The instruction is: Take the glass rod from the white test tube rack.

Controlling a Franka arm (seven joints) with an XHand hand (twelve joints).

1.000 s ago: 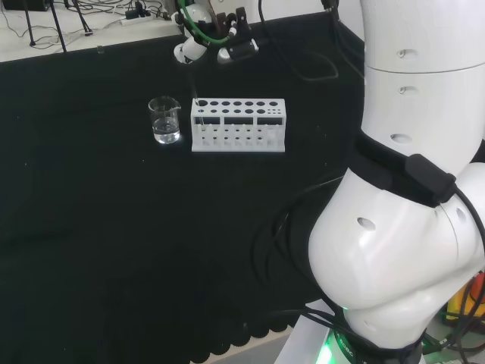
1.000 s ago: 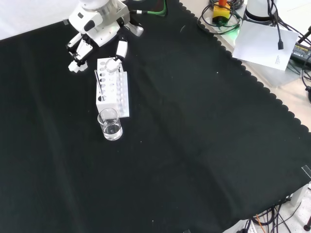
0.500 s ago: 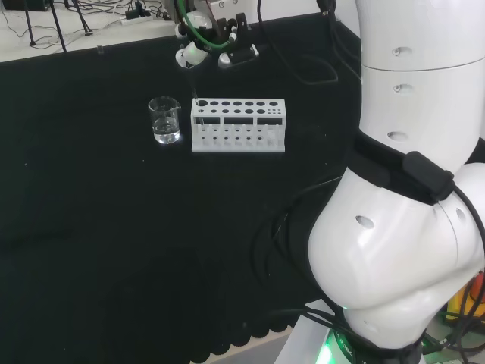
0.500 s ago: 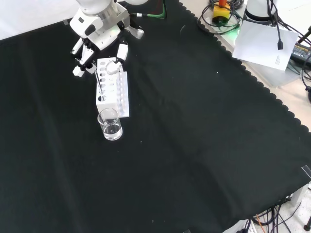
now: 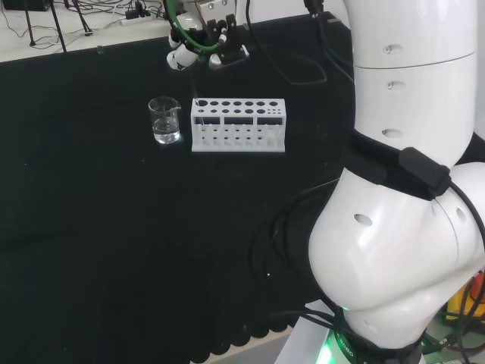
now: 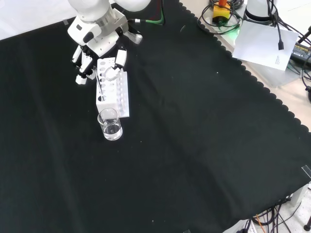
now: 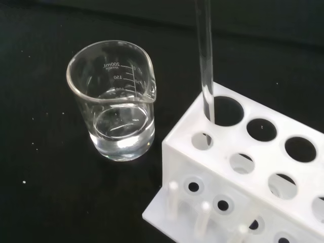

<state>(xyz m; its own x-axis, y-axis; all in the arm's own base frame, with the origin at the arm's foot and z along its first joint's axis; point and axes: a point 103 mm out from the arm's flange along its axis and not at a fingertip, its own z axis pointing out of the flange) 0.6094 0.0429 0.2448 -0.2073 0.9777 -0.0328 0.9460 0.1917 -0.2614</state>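
Note:
The white test tube rack (image 6: 112,91) lies on the black cloth, with several round holes in its top (image 5: 238,123). A thin glass rod (image 6: 99,85) stands tilted in the end hole nearest the beaker; up close the rod (image 7: 205,61) rises out of that corner hole of the rack (image 7: 253,167). My hand (image 6: 97,40) hovers over the rack's far end in the front view, open, its fingers (image 6: 82,68) left of the rod and its thumb (image 6: 120,57) above the rack. It holds nothing. In the head view the hand (image 5: 198,34) is behind the rack.
A clear glass beaker (image 6: 110,125) with a little clear liquid stands just off the rack's rod end, also seen in the head view as the beaker (image 5: 165,120) and close up as the beaker (image 7: 114,114). Cables and a paper sheet (image 6: 265,41) lie beyond the cloth's scalloped edge.
The hand has moved along the rack toward the rod and beaker end, leftward in the head view. Rack, rod and beaker have stayed put.

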